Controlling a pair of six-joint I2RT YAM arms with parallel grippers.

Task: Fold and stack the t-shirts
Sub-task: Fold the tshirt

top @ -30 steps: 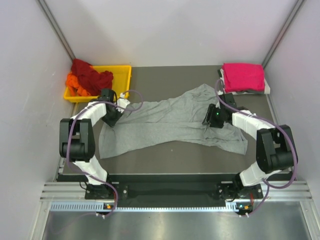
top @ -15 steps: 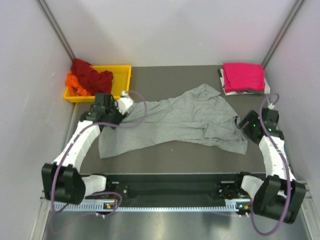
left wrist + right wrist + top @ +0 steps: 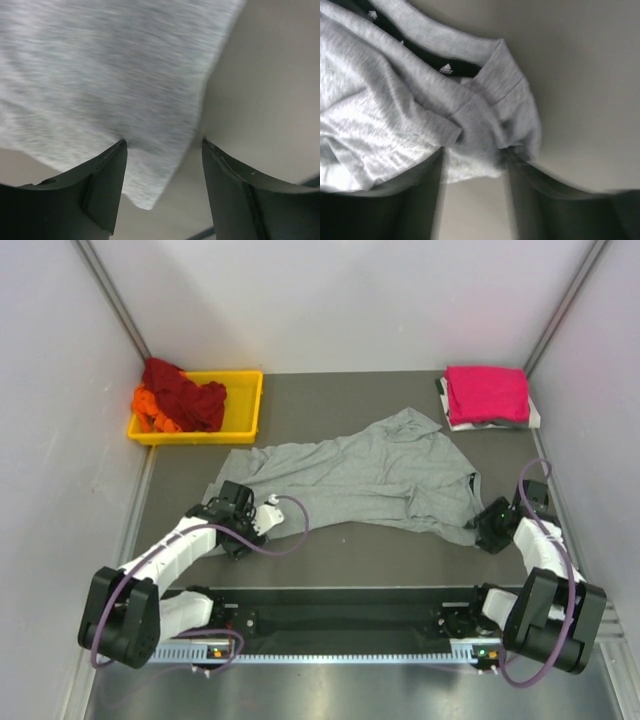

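1. The grey t-shirt (image 3: 365, 472) lay unfolded and wrinkled across the middle of the tabletop (image 3: 390, 552). Its dark collar (image 3: 432, 59) pointed toward the right edge.
2. One second before, both arms were over the cloth's far parts: the left one near the tray, the right one on the cloth's right half. At this moment they had come down toward the near edge, and the shirt itself had hardly moved.
3. The left gripper (image 3: 258, 522) stood at the shirt's near-left corner. Its fingers (image 3: 105, 175) were wide apart, with the cloth edge lying between them, not pinched.
4. The right gripper (image 3: 490, 532) stood at the shirt's near-right end, close to the right edge. Its wrist view was blurred, but its jaws looked spread with bunched cloth between them.
5. I judged that they were preparing to grasp two ends, so folding of this shirt had not yet started.
6. I counted four shirts. Apart from the grey one, a pink t-shirt (image 3: 487, 393) lay folded in the far-right corner on something light that I could not identify. A dark red t-shirt (image 3: 182, 388) and an orange t-shirt (image 3: 150, 406) lay crumpled together.
7. Those two were in the single yellow tray (image 3: 247, 392) at the far-left corner.
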